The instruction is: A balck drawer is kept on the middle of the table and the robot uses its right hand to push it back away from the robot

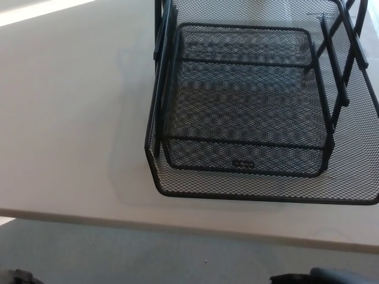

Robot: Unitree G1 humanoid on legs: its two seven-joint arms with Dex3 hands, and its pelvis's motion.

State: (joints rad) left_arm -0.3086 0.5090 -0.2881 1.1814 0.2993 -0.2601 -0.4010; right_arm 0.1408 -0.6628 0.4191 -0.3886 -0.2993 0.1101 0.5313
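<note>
The black wire-mesh drawer tray (249,106) is sitting on the pale, smooth table (71,118), its rounded front rim (260,196) lying near the table's near edge (177,222) and its right side running out of the picture. A smaller mesh tier (243,89) is resting above the lower basket, held by slanted black side bars (340,65). Neither of the robot's hands is clearly showing: a dark shape (323,276) is appearing at the bottom right below the table edge, possibly part of the right arm, so I cannot tell whether the right hand is open or closed, and only a bit of the left hand is in view, as a dark shape at the bottom left corner. The main risk is lying in where the push lands: a contact off to one side of the front rim would probably be turning the tray rather than sliding it straight, and fingers could be snagging in the open mesh. Pressing high on the upper tier might be tipping the light frame. Bare table is lying open to the left, while the room behind the tray is hidden beyond the top of the view.
</note>
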